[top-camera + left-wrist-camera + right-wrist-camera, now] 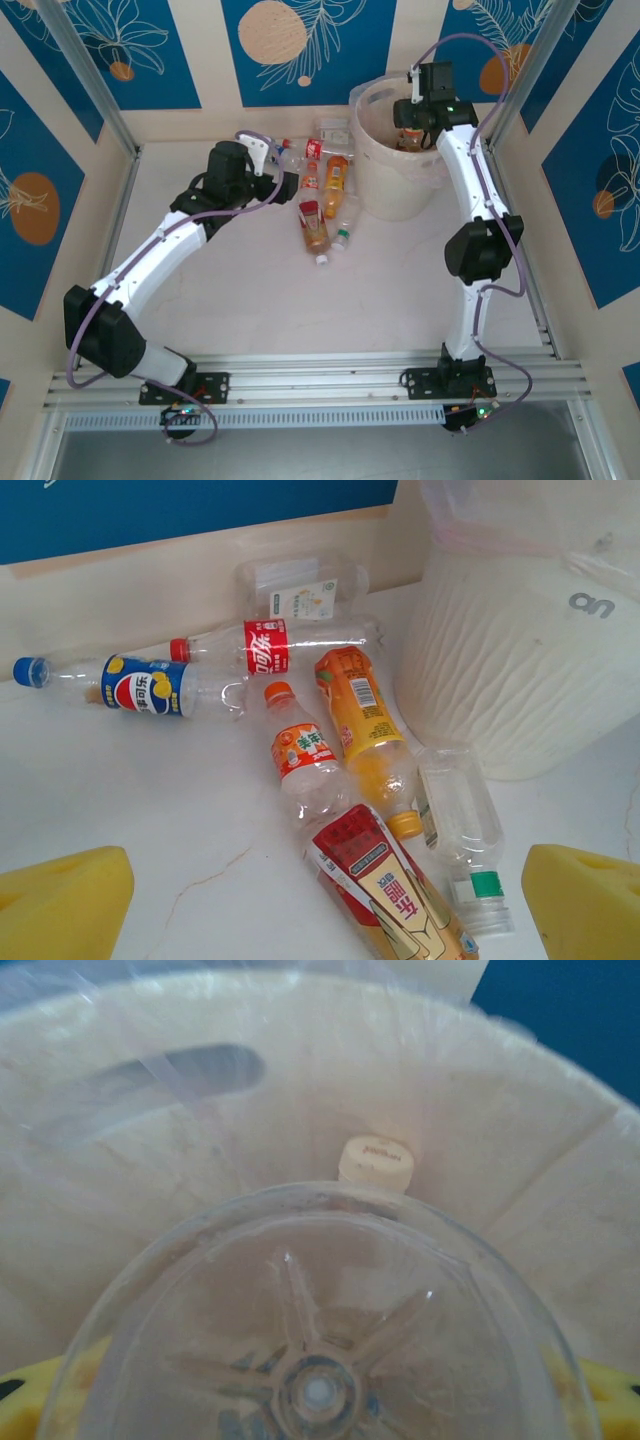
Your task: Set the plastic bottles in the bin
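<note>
Blue panels printed with leaves and orange discs close the booth on three sides, and the desk [250, 300] under them is smooth, cream and faintly cracked. The step in hand looks like a drop: the right tool [413, 122] hangs over the bin [395, 190], its yellow pads [612, 1392] pinching the held bottle [320, 1320] by its sides, cap pointing down into the liner. From the wrist I see the bottle's moulded star base, thin clear plastic, a little clouded. What it calls for next, I'd say, is letting the pads part so the bottle falls inside.

The left tool [288, 186] is spread wide, holding nothing, and hovers just beside the pile [322, 205], which lies on the desk near the bin's foot. The bottles there are light, crinkly and lying on their sides: a blue-label one [150, 685], a red-label one [268, 645], two orange ones touching, and a squarish one with a green neck band. Round bodies like these may roll under a pinch. The bin's wall is ribbed and matte, draped in loose film
</note>
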